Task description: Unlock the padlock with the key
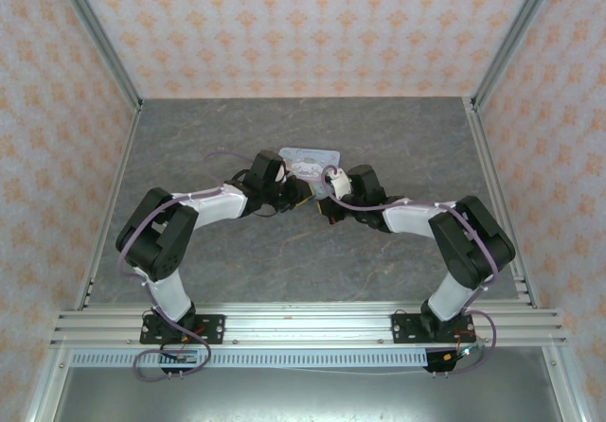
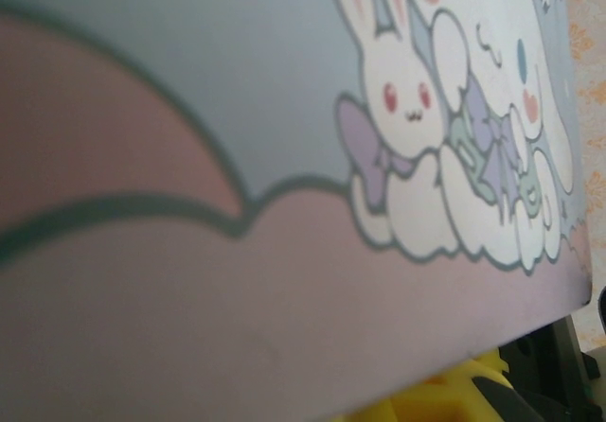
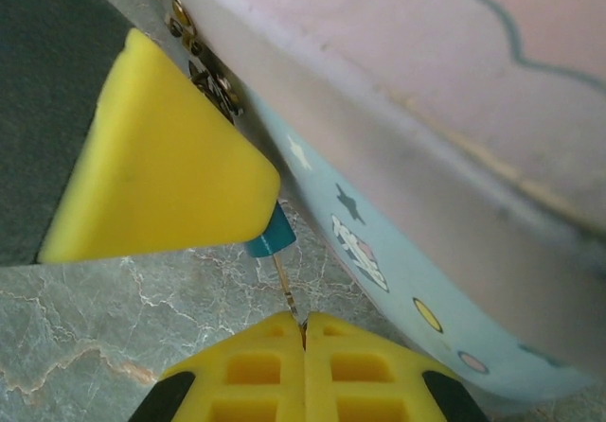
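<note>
A grey marbled table point(image 1: 284, 252) sits inside orange-patterned walls point(image 1: 284, 25). Just before the pale blue cartoon tin point(image 1: 305, 160), the right gripper point(image 3: 303, 335) pinches a thin metal key point(image 3: 287, 288) between its pressed-together yellow fingertips. The key's far end meets the tiny teal padlock point(image 3: 270, 236), right beside the tin's side wall, under its brass hasp point(image 3: 204, 72). The left gripper point(image 1: 301, 193) reaches the tin's front; it stands slightly open.

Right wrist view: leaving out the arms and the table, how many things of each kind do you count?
tin: 1
padlock: 1
key: 1
Total: 3
</note>
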